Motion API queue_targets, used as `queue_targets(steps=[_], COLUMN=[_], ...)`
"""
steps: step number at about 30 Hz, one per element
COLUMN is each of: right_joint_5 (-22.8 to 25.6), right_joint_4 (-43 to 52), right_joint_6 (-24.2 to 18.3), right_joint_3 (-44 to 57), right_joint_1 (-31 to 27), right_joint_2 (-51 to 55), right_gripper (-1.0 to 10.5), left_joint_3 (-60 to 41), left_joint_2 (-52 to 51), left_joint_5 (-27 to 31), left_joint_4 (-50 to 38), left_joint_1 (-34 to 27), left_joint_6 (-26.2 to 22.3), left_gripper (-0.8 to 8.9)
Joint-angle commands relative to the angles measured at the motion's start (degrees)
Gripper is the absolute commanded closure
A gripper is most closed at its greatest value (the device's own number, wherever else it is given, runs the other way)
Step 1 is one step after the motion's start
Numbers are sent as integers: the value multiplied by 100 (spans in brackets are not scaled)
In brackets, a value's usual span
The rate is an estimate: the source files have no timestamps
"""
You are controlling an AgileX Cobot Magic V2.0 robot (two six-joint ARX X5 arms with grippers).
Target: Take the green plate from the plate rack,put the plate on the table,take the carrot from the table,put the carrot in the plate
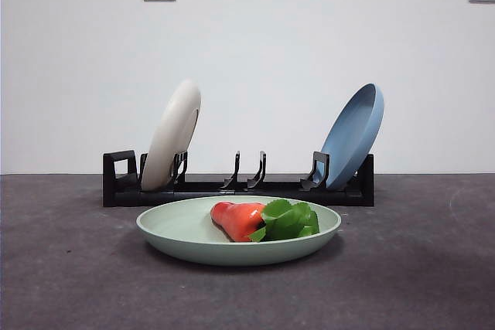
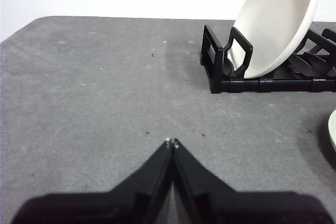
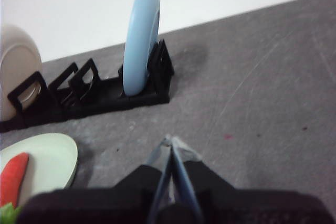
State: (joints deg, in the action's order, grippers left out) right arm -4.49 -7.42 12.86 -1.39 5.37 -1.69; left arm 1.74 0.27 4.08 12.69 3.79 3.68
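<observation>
The left gripper has two matte black jaws, wedge-shaped and tapering to slim tips, each tip carrying a small pale speck (perhaps a screw or worn spot); the right gripper is likewise black at its base, its narrow fingers blurred, with greyish-blue edges.

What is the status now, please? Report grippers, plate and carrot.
Left gripper shut, empty; right gripper shut, empty. Carrot lies in green plate on table. Nothing in the way.

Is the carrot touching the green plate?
Touching. The front view shows the carrot lying inside the green plate, resting on its floor with no gap beneath.
</observation>
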Motion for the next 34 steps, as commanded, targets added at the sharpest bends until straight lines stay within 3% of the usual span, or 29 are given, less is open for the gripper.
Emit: queue_targets(steps=[1,13,15,19,34], right_joint_5=[2,-155,-151,-111,-105], right_joint_4=[35,-284,-284,-271,-267], right_joint_6=[13,-887,-861,-374,-374], right_joint_3=[107,107,107,107,105], right_joint_1=[59,81,81,81,81], right_joint_2=[90,164,164,164,164], right_gripper=[946,946,945,945,945], left_joint_3=[-55,-55,-55,-55,-55], left_joint_2=[-15,-15,-15,-15,-15], left_joint_5=[13,13,13,13,13], left_joint_4=[28,28,28,28,26], left_joint_1=[-15,-15,-15,-15,-15], left_joint_6=[22,22,22,20,20], left_gripper=[816,816,816,816,816])
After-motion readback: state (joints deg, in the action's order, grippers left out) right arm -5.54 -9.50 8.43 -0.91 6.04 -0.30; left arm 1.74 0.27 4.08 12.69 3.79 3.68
